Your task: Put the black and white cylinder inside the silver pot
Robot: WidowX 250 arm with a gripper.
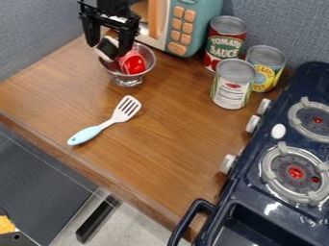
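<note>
Straddling the black and white cylinder [108,47], the hand [108,46] hangs.

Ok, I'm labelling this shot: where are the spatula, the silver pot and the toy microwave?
Spatula [110,122]: camera view, on its neck.
Silver pot [127,82]: camera view, on its foot.
Toy microwave [182,30]: camera view, on its button panel.

White spatula [122,111], cans [233,85], stove [270,192].

black gripper [108,49] hanging downward at upper left, fingers spread
</note>
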